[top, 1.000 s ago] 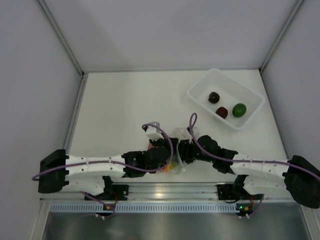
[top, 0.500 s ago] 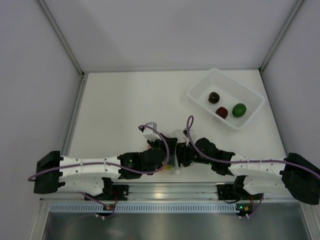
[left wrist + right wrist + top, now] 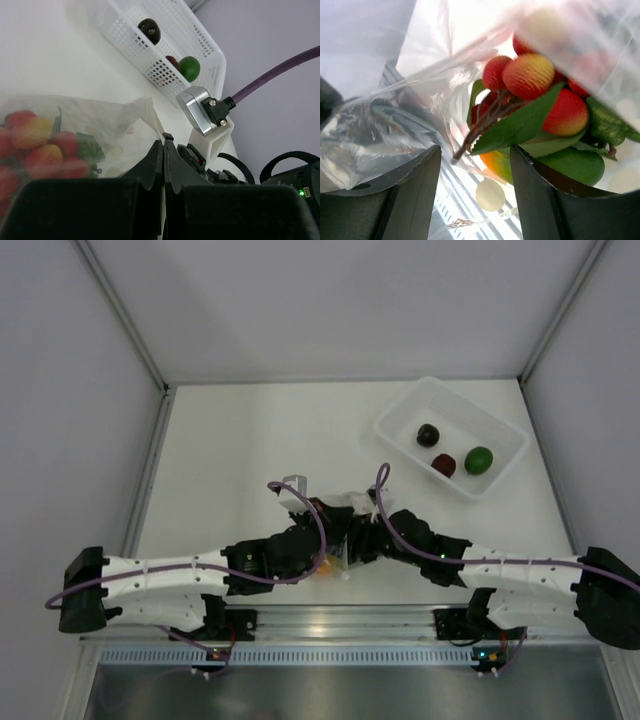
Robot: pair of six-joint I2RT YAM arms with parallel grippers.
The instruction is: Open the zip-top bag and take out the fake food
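Right wrist view: your right gripper [image 3: 475, 150] gapes open at one zip-top bag [image 3: 420, 95], red fake food [image 3: 530, 75] bunched inside (too bunched to count). Your left gripper [image 3: 163, 142] pinches its edge. Farther off, one white basket [image 3: 125, 47] holds three round pieces [image 3: 189, 68].

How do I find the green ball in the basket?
Look at the white table's far right corner, where a white basket sits. Three round pieces lie inside. Yours is the bright green one at the right end, beside a dark red one and a blackish one.

White arms [image 3: 170, 575], black joints [image 3: 265, 562] — purple cables [image 3: 280, 71]
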